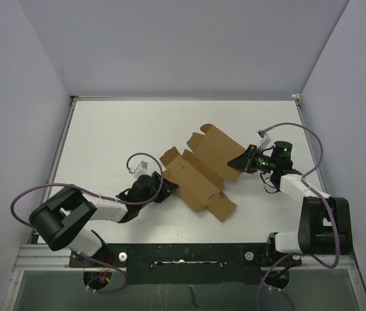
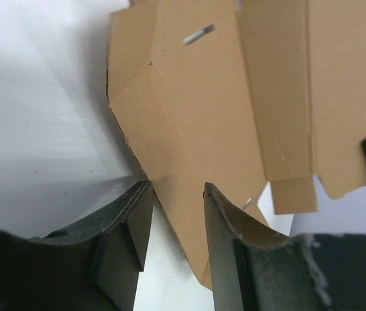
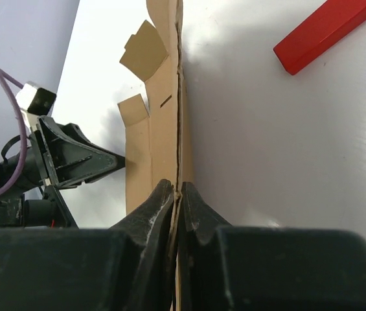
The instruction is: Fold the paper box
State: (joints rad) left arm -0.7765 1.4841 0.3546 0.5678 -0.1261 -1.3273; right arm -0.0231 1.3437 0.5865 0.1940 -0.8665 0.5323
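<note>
The paper box (image 1: 202, 170) is a brown die-cut sheet held up at its right side over the middle of the table, with flaps and tabs spread out. My right gripper (image 1: 240, 162) is shut on its right edge; in the right wrist view the jaws (image 3: 177, 189) pinch the cardboard (image 3: 163, 110), which I see edge-on. My left gripper (image 1: 168, 186) sits at the sheet's left corner. In the left wrist view its fingers (image 2: 176, 189) stand apart, with a pointed corner of the cardboard (image 2: 202, 97) between them, not pinched.
A small red block (image 3: 325, 29) lies on the white table beyond the sheet in the right wrist view. Grey walls close in the table (image 1: 105, 136) at the back and both sides. Purple cables loop beside each arm.
</note>
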